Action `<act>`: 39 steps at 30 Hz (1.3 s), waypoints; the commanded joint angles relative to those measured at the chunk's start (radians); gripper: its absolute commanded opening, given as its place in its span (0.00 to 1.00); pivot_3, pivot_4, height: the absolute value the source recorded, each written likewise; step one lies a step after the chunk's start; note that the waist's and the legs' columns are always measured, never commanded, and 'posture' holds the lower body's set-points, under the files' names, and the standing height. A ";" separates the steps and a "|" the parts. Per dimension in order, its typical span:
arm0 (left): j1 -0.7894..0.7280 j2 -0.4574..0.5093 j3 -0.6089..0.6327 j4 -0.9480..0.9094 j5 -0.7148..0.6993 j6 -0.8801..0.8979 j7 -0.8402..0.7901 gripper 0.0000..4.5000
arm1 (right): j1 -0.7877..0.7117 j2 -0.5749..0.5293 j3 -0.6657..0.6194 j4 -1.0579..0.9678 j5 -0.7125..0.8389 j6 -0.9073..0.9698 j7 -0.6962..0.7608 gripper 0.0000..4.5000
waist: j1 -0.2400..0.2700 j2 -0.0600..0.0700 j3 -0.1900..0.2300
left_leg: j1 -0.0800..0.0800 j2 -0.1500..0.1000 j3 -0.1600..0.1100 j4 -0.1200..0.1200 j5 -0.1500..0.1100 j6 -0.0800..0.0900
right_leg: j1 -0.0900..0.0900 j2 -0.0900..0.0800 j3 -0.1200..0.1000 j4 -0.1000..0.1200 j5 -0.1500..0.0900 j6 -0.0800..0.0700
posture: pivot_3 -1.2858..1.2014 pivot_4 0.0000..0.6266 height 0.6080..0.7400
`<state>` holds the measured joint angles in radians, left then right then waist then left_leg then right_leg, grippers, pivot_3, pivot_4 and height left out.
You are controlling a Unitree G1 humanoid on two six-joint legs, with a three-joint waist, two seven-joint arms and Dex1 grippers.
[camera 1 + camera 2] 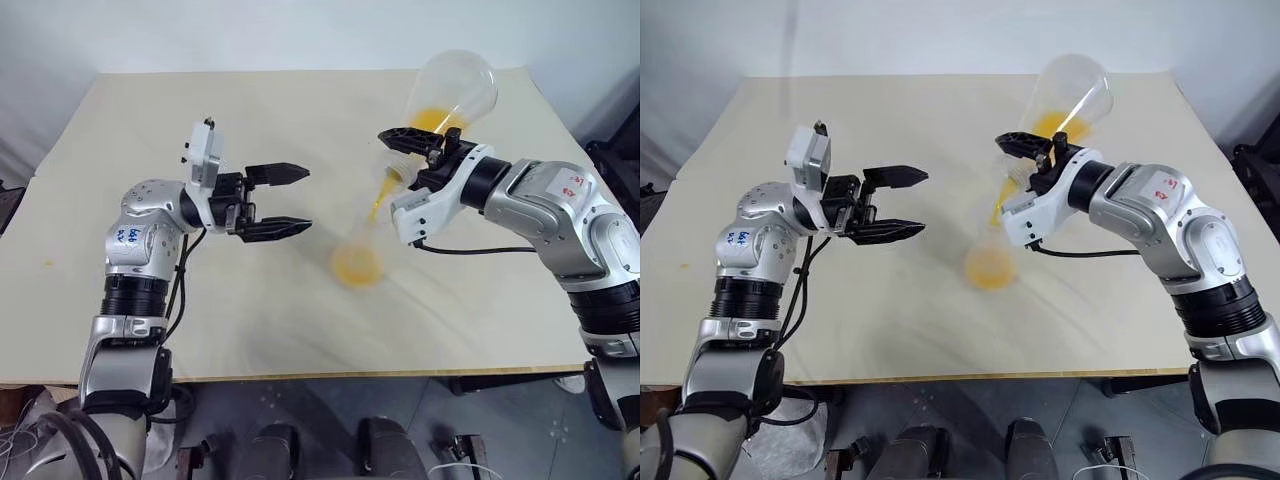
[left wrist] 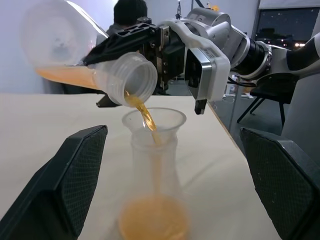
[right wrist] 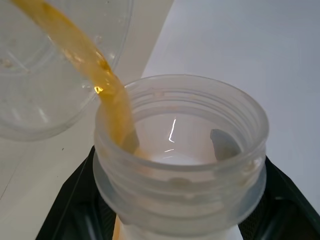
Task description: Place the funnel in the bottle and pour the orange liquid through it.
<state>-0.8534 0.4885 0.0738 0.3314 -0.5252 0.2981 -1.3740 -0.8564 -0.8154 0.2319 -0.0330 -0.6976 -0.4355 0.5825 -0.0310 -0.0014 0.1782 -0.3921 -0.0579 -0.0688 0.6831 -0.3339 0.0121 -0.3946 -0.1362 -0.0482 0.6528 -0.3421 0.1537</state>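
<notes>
Mid-pour. My right gripper (image 1: 425,150) is clamped on the neck of the tipped flask (image 1: 455,90), mouth angled down and to the left, base raised toward the far right of the table (image 1: 300,320). The orange liquid (image 2: 142,107) runs from its lip in a thin stream into the funnel (image 2: 154,120), which sits in the mouth of the bottle (image 2: 154,200); that bottle stands upright near the table's middle, between my two arms. A shallow orange pool already lies in its base, and a smaller layer remains low in the tipped flask. My left gripper (image 1: 285,200) hangs empty just left of the bottle, fingers spread wide, not touching it. Funnel placement looks done; what is left, by my reckoning, is draining the remainder and righting the flask.
</notes>
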 commanded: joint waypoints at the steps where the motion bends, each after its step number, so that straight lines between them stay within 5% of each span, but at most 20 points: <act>1: -0.003 0.016 0.010 -0.038 -0.018 0.001 -0.011 1.00 | -0.027 -0.001 -0.027 -0.020 0.009 -0.005 -0.021 0.55 | 0.001 0.000 0.000 | 0.000 0.000 0.000 0.000 0.000 0.000 | 0.000 0.000 0.000 0.000 0.000 0.000 | 0.52 0.24 1.00; 39: 0.003 0.014 -0.040 -0.026 0.013 0.007 -0.022 1.00 | -0.046 0.007 -0.016 -0.008 -0.041 -0.046 -0.047 0.55 | 0.000 0.000 0.000 | 0.000 0.000 0.000 0.000 0.000 0.000 | 0.000 0.000 0.000 0.000 0.000 0.000 | 0.52 0.24 1.00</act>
<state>-0.8442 0.4964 0.0279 0.3265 -0.5066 0.3068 -1.3920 -0.8772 -0.8052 0.2320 -0.0288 -0.7419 -0.4786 0.5550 -0.0309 -0.0014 0.1782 -0.3921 -0.0580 -0.0689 0.6831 -0.3339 0.0120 -0.3946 -0.1362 -0.0481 0.6528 -0.3421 0.1537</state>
